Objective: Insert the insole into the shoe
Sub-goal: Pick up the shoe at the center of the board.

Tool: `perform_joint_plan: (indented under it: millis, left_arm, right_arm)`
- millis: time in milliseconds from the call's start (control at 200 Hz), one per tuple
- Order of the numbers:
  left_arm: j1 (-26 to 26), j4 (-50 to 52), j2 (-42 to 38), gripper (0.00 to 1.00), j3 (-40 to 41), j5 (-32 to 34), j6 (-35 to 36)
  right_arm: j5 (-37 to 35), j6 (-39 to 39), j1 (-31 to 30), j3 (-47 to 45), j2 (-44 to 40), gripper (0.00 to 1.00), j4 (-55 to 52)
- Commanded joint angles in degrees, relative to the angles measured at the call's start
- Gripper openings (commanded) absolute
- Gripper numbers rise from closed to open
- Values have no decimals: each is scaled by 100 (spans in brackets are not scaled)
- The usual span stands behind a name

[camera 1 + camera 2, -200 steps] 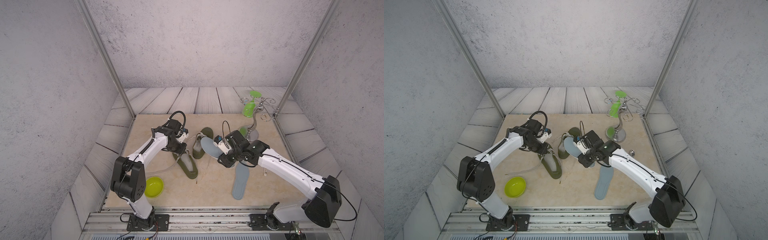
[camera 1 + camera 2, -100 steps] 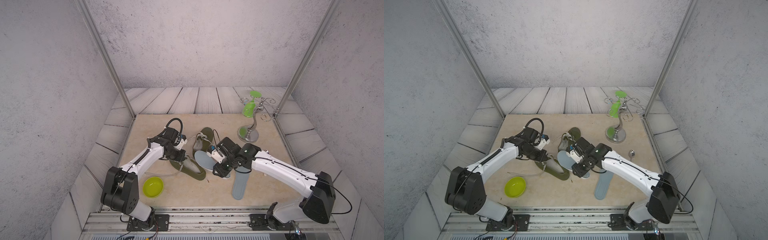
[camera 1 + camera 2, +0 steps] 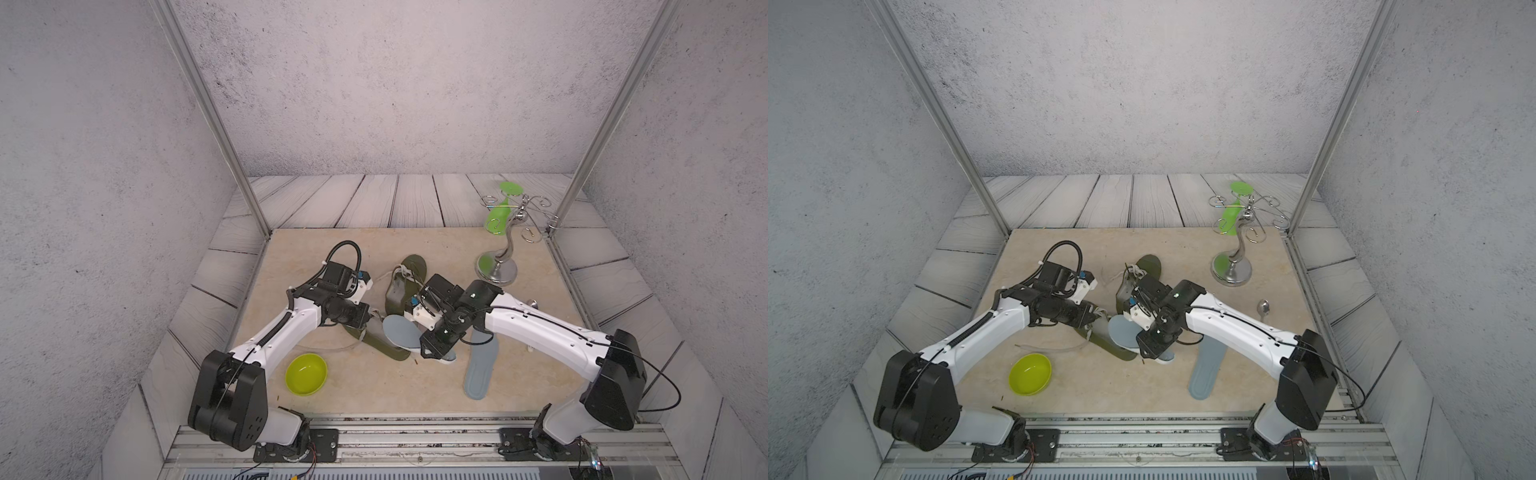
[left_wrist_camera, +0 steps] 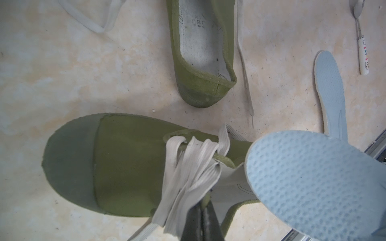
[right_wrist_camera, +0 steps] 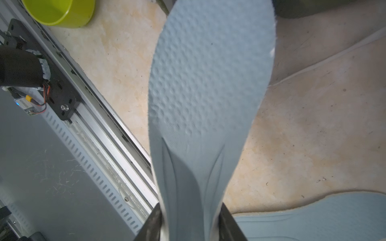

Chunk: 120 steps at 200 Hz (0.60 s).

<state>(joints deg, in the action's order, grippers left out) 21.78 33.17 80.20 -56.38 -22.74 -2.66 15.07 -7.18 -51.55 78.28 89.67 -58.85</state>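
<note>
Green bowl (image 3: 306, 373), spoon (image 3: 1263, 308), metal stand (image 3: 500, 272), well apart.

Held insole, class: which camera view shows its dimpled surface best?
Right wrist: the held insole fills the frame, pinched in the right claw. Left wrist shows only its toe end; both top views show it small.

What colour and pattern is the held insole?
Pale blue-grey insole, dimpled with small dots across the forefoot; the right wrist view shows it best.

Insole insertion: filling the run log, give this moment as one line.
left end effector: shut on olive shoe | right end effector: holding blue insole | insole toe: over shoe opening, not seated
</note>
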Motion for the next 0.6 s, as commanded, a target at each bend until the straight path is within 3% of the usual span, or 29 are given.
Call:
perform_joint_plan:
  millis: [0,595]
  left_arm:
    - [37,-365,-189,0,66,-174,-11]
    - [48,-878,-693,0,634,-204,103]
  right_arm:
    - [146,50,-108,178,172,39,-326]
    - [1215,-186,-136,100,434,35,-45]
